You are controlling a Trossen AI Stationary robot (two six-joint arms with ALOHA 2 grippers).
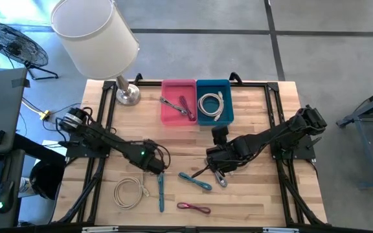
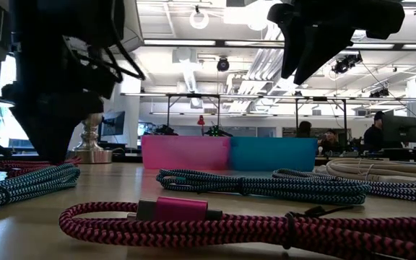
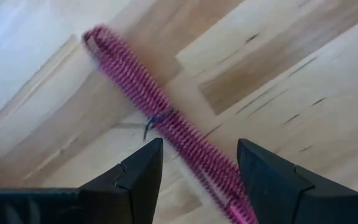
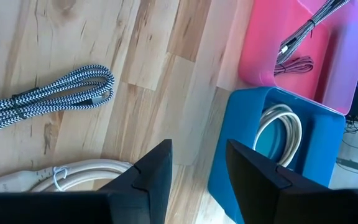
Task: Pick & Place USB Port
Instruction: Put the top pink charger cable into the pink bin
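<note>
Several braided USB cables lie flat on the wooden table. A pink cable (image 1: 194, 208) is near the near edge, with teal cables (image 1: 161, 191) (image 1: 196, 181), a grey-white one (image 1: 219, 177) and a white coil (image 1: 129, 192) around it. My left gripper (image 1: 157, 168) is open. In the left wrist view its fingers (image 3: 197, 149) stand either side of the pink cable (image 3: 160, 106) without touching it. My right gripper (image 1: 214, 162) is also open and hovers mid-table. The right wrist view (image 4: 197, 149) shows a black-white cable (image 4: 55, 93) and a white cable (image 4: 79, 171) on the wood close by.
A pink bin (image 1: 178, 83) and a blue bin (image 1: 214, 83) stand side by side at the far edge. The pink one holds cables and the blue one a white coil (image 4: 281, 134). A lamp (image 1: 96, 32) stands on its base (image 1: 127, 96) at the far left corner. Black frame rails run along the table's sides.
</note>
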